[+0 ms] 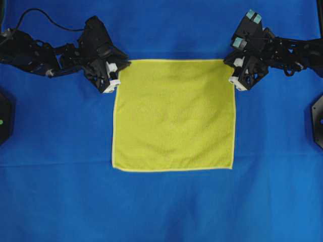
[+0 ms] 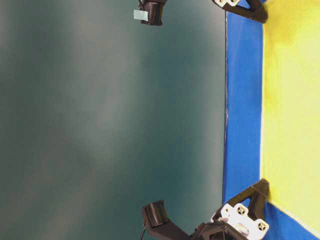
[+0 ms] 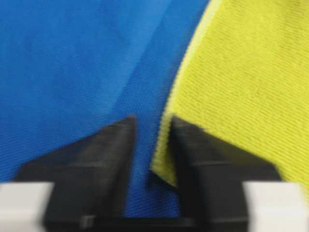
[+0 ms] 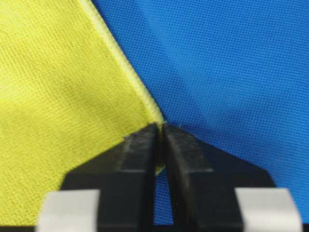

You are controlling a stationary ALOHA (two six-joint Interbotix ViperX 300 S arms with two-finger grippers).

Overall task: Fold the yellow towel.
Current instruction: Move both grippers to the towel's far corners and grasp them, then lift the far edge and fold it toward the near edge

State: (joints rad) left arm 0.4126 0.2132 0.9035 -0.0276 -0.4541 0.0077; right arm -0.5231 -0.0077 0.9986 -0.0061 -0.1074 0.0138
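Note:
The yellow towel (image 1: pixel 174 115) lies flat and spread out on the blue cloth. My left gripper (image 1: pixel 121 65) is at its far left corner. In the left wrist view (image 3: pixel 152 121) the jaws stand apart, and the towel's corner (image 3: pixel 166 164) lies between them against the right finger, with blue cloth showing in the gap. My right gripper (image 1: pixel 228 61) is at the far right corner. In the right wrist view (image 4: pixel 161 126) the jaws are pressed together on the towel's corner tip (image 4: pixel 58 96). The towel also shows in the table-level view (image 2: pixel 292 100).
The blue cloth (image 1: pixel 161 206) covers the whole table. Black arm bases sit at the left edge (image 1: pixel 3 118) and the right edge (image 1: pixel 318 120). The table-level view shows the cloth's far edge (image 2: pixel 226 100) against a dark green backdrop.

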